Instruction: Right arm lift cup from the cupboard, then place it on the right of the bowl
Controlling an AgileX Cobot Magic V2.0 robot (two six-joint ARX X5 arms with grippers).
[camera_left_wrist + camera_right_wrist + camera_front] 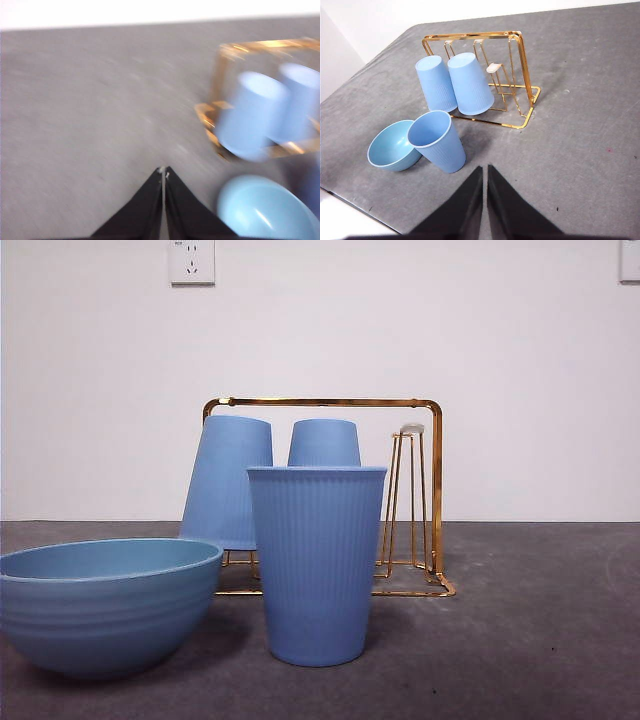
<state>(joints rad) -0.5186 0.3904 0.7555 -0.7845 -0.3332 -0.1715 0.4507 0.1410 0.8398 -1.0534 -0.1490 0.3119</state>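
A ribbed light-blue cup (317, 562) stands upright on the table just right of the wide blue bowl (103, 602); the right wrist view shows the cup (437, 141) beside the bowl (392, 146). Behind them the gold wire cupboard (420, 405) holds two more cups upside down on its pegs (454, 82); its right peg (405, 495) is bare. My right gripper (484, 172) is shut and empty, raised and drawn back from the cup. My left gripper (164, 172) is shut and empty, over bare table away from the cupboard (250, 47). Neither arm shows in the front view.
The grey table (580, 135) is open to the right of the cupboard. Its near edge (355, 205) runs close by the bowl. A white wall with a socket (192, 262) stands behind.
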